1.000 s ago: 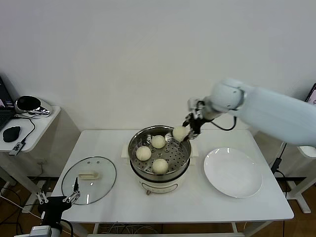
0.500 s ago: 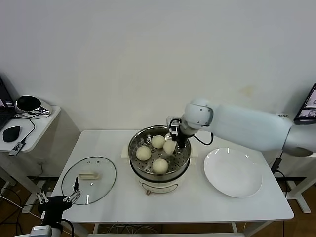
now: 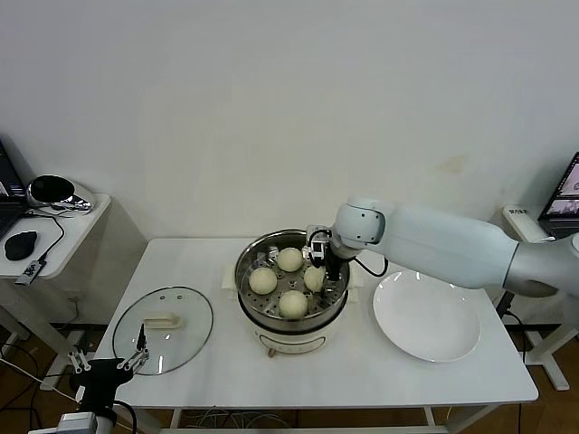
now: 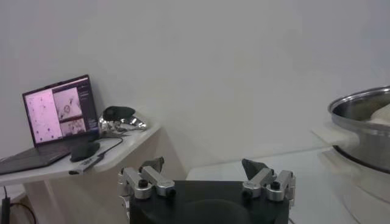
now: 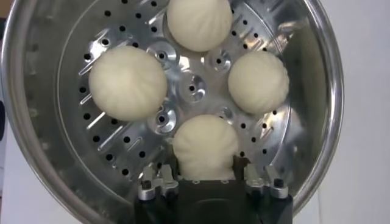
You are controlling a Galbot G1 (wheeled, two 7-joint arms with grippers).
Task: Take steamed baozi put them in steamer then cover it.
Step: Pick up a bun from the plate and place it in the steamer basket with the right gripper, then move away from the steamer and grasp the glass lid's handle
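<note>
The steamer (image 3: 241, 282) stands mid-table with its perforated tray (image 5: 192, 85) showing. Three baozi (image 3: 289, 259) (image 3: 263, 280) (image 3: 292, 303) lie on the tray. Another baozi (image 3: 314, 278) (image 5: 205, 146) rests on the tray between the fingers of my right gripper (image 3: 318, 269) (image 5: 207, 173), which reaches down inside the pot with its fingers slightly parted around the bun. The glass cover (image 3: 163, 330) lies flat on the table left of the steamer. My left gripper (image 3: 110, 364) (image 4: 204, 165) hangs open and empty above the table's near-left corner.
An empty white plate (image 3: 427, 316) sits to the right of the steamer. A side table (image 3: 63, 237) at far left carries a laptop (image 4: 58, 115), a mouse and a shiny object. A white wall stands behind the table.
My right gripper carried the baozi from above the steamer's far-right rim down onto the tray, and its fingers have loosened. The left arm has not moved.
</note>
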